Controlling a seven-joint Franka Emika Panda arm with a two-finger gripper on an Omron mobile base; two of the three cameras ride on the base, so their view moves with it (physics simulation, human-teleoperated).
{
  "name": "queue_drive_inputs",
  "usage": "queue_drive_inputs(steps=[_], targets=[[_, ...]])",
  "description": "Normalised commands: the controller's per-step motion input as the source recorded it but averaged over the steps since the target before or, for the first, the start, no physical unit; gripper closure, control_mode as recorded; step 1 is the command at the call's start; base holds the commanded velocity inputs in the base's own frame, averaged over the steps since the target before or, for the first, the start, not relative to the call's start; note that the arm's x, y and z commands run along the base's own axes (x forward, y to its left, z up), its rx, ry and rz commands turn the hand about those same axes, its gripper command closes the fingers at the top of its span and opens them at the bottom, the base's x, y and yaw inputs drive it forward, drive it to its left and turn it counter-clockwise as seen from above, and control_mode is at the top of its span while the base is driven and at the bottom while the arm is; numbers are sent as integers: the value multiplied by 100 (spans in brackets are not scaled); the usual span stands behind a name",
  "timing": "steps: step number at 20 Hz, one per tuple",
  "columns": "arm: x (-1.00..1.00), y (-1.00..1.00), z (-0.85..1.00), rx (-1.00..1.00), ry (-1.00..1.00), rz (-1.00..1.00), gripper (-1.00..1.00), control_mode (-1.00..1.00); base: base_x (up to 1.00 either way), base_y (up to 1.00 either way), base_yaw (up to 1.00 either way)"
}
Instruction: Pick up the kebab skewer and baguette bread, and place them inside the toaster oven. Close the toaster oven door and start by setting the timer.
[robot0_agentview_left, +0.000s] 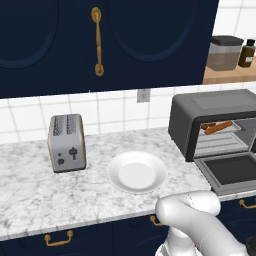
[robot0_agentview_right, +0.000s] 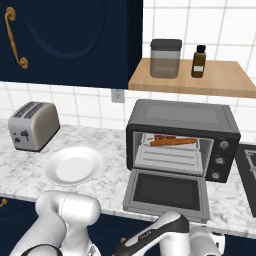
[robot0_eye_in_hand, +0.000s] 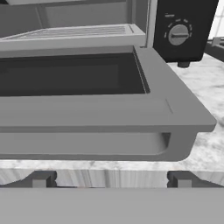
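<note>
The dark grey toaster oven (robot0_agentview_left: 210, 107) (robot0_agentview_right: 180, 114) stands on the counter with the toaster oven door (robot0_agentview_right: 167, 190) (robot0_agentview_left: 235, 170) folded down flat. On the rack inside lies the orange-brown baguette bread (robot0_agentview_right: 173, 142) (robot0_agentview_left: 219, 128). The kebab skewer (robot0_agentview_right: 164, 136) (robot0_agentview_left: 208, 126) rests just behind it. In the hand view my gripper (robot0_eye_in_hand: 111, 180) is open, its fingertips (robot0_eye_in_hand: 40, 179) far apart and empty. It sits low, just in front of the door's (robot0_eye_in_hand: 87, 113) front edge and its lighter handle bar (robot0_eye_in_hand: 83, 143). A timer knob (robot0_eye_in_hand: 178, 35) is on the oven's right panel.
An empty white plate (robot0_agentview_left: 137, 172) (robot0_agentview_right: 72, 166) lies left of the oven, and a silver slot toaster (robot0_agentview_left: 66, 142) (robot0_agentview_right: 32, 125) stands further left. A wooden shelf (robot0_agentview_right: 220, 77) above the oven carries a jar and a dark bottle. My white arm (robot0_agentview_right: 150, 240) reaches low before the counter edge.
</note>
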Motion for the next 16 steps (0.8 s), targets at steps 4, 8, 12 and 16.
queue_drive_inputs(steps=[4,8,12,16], targets=[[8,0,0,0,-1,0,-100,-100,0,0,0],[4,0,0,0,-2,0,-100,-100,0,0,0],[1,0,0,0,-2,0,-100,-100,0,0,0],[5,0,2,0,-1,0,-100,-100,0,0,0]])
